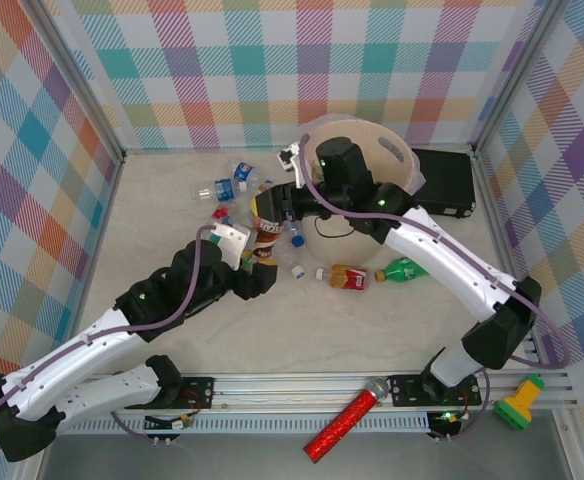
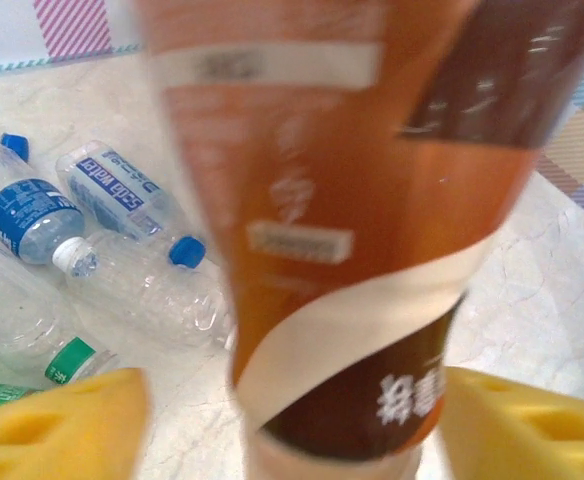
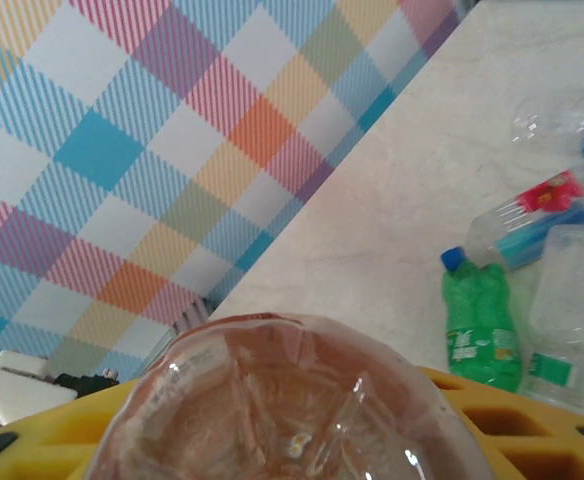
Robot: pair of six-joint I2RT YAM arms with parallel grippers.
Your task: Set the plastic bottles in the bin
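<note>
Your right gripper (image 3: 292,440) clamps the brown bottle (image 2: 342,250), with your left gripper (image 2: 292,430) open around it. Loose bottles (image 1: 224,188) lie at its 10 o'clock; your right arm (image 1: 442,255) overhangs the bin (image 1: 409,165) at 2 o'clock.

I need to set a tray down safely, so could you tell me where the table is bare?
Bare: the table's front middle, between the arms, short of the red-labelled bottle and green bottle; also the strip by the left wall. Crowded: the bottles left of the bin.

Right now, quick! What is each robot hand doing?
Left gripper: open, one finger on each side of the brown-labelled bottle.
Right gripper: shut on the brown-labelled bottle.
</note>
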